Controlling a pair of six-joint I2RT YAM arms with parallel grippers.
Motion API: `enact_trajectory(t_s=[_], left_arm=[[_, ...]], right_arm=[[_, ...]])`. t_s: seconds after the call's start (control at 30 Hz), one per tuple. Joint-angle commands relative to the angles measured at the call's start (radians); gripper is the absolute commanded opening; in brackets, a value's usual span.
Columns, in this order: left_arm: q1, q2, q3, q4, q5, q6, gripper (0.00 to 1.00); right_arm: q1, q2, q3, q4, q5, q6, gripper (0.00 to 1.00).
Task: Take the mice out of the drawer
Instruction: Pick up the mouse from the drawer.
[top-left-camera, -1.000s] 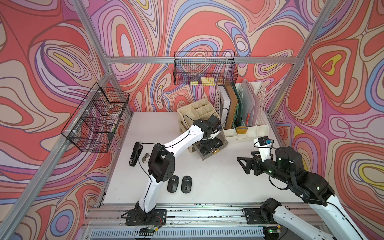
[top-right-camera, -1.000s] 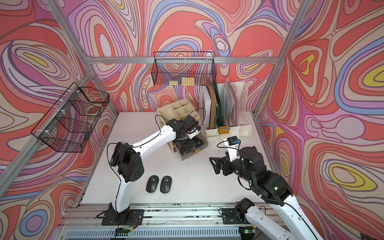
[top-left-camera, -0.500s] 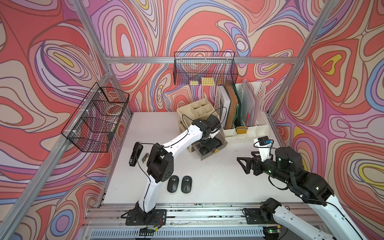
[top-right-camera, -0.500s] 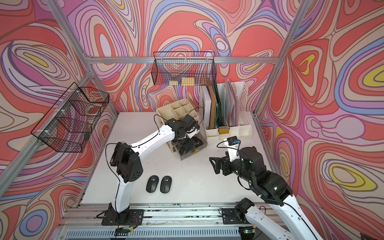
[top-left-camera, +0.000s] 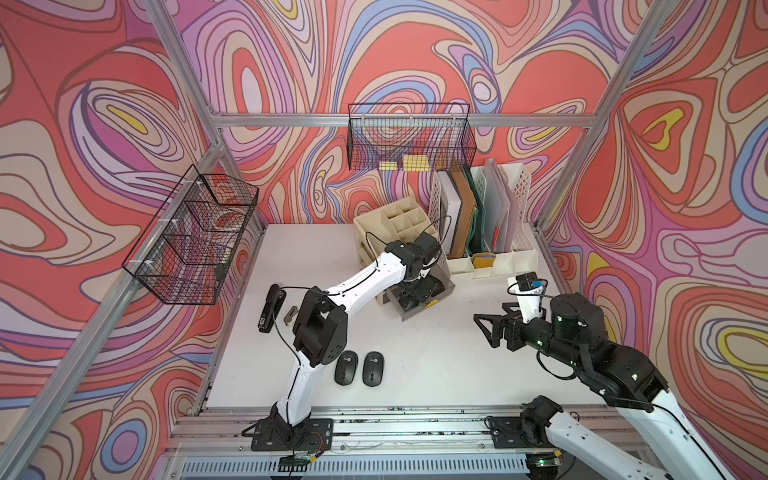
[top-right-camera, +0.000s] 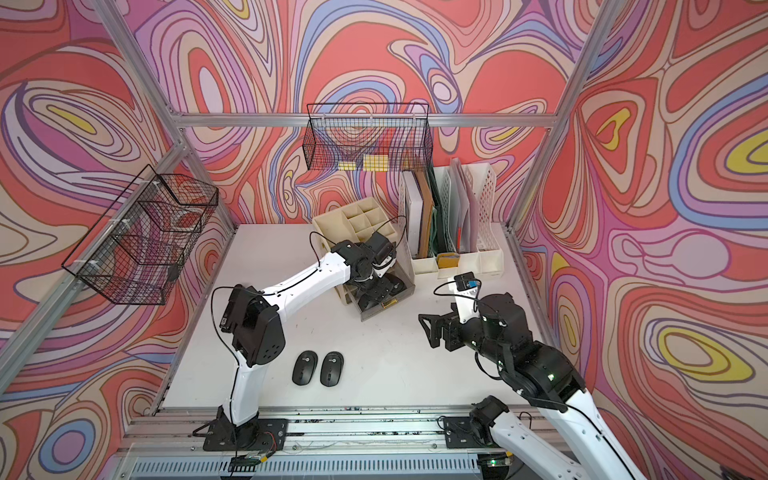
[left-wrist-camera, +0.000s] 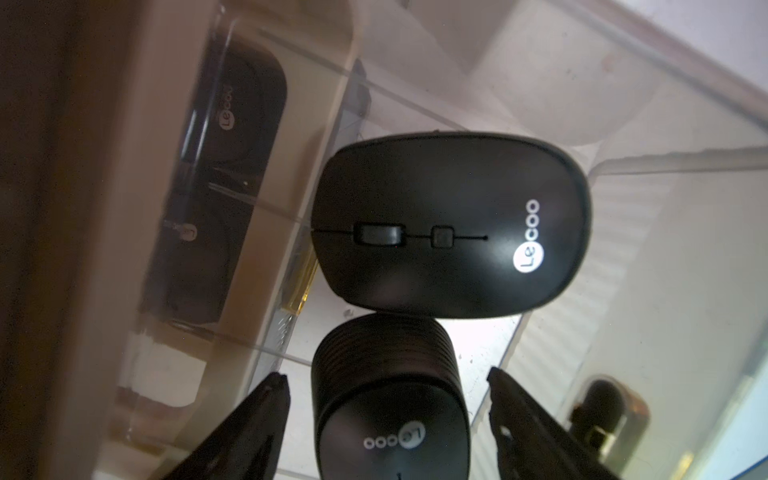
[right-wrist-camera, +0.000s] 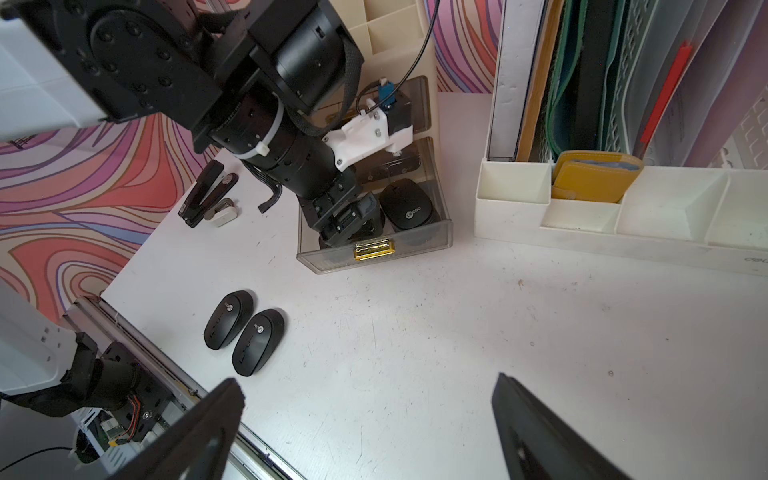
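Two mice (top-left-camera: 346, 368) are already sitting out on the table (top-left-camera: 436, 361) well in front of the left pincer (left-wrist-camera: 386, 374), which is hovering wide in the drawer (right-wrist-camera: 419, 243) straddling a third mouse (left-wrist-camera: 390, 399), another mouse (left-wrist-camera: 449, 224) lying just past its tips, right pincer (right-wrist-camera: 368, 380) idling wide, empty.

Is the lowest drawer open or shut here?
Open: the drawer juts out of the organiser, a mouse showing inside, the left gripper reaching in.
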Motion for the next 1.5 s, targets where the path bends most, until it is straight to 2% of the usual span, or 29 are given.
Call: enact_trajectory(t_s=[0.0,0.3,0.63,1.1,1.33,1.47], left_arm=[[-0.001,-0.019,-0.03,-0.014,-0.055,-0.054,0.8],[-0.008,-0.001,-0.045,-0.028,-0.128,-0.092,0.76],[-0.011,0.011,-0.053,-0.033,-0.14,-0.121,0.72],[-0.022,0.009,-0.112,-0.044,-0.142,-0.138,0.77],[-0.022,0.015,-0.12,-0.025,-0.159,-0.13,0.63],[-0.022,0.017,-0.109,-0.028,-0.189,-0.122,0.63]], right_arm=[[0.002,0.0,-0.005,0.009,0.01,0.0,0.98],[0.003,0.005,-0.003,0.012,0.009,-0.003,0.98],[0.003,0.004,-0.006,0.012,0.009,-0.001,0.98],[0.001,-0.007,-0.018,0.02,0.007,0.008,0.98],[0.003,-0.011,-0.019,0.024,0.005,0.014,0.98],[0.002,-0.017,-0.02,0.02,0.008,0.017,0.98]])
